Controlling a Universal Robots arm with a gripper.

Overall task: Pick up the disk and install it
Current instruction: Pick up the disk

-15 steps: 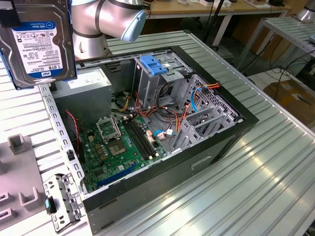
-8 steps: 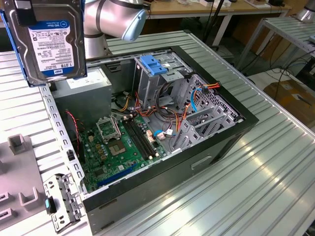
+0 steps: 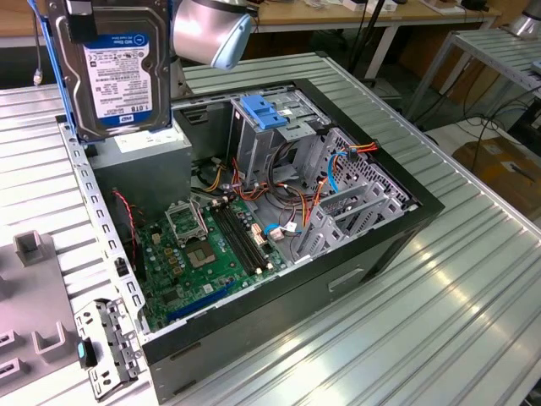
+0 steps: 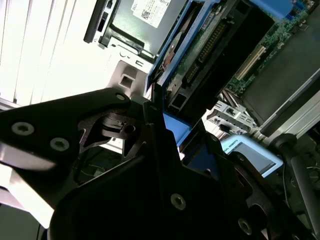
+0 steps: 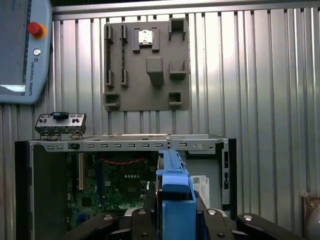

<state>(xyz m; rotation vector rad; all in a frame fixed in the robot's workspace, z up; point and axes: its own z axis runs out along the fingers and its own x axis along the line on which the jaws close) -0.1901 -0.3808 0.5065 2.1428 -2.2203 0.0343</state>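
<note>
The disk (image 3: 118, 80) hangs upright in the air at the exterior view's upper left, over the far left corner of the open computer case (image 3: 355, 245). Its white label with a dark top band faces the camera, and blue rails frame its sides. My gripper (image 3: 74, 21) is shut on its upper end. In the first wrist view the disk (image 5: 175, 190) appears edge-on with its blue rail clamped in the gripper (image 5: 175, 222). In the second wrist view the black fingers (image 4: 160, 125) grip the blue rail, and the disk's connector end shows.
Inside the case lie a green motherboard (image 3: 207, 249), a grey drive cage with a blue latch (image 3: 266, 114) and a grey box with a white sticker (image 3: 139, 161) under the disk. A grey fixture plate (image 5: 145, 65) and a metal bracket (image 3: 106, 347) sit beside the case.
</note>
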